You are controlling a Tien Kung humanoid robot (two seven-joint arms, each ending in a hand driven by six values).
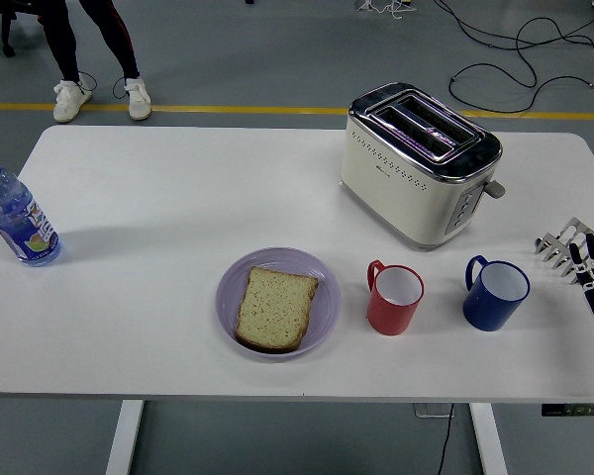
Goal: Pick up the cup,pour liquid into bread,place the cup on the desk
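Note:
A red cup (395, 298) stands upright right of centre, its handle pointing left. A blue cup (495, 293) stands to its right, handle at the upper left. One slice of bread (275, 307) lies on a lilac plate (322, 279) left of the red cup. My right hand (582, 259) comes in at the right edge, a short way right of the blue cup and apart from it. Its fingers are spread and hold nothing. The left arm does not show.
A cream toaster (418, 163) stands behind the cups. At the far left edge is a plastic water bottle (15, 216). A person's legs (97, 54) show on the floor beyond the far left corner of the table (158, 198).

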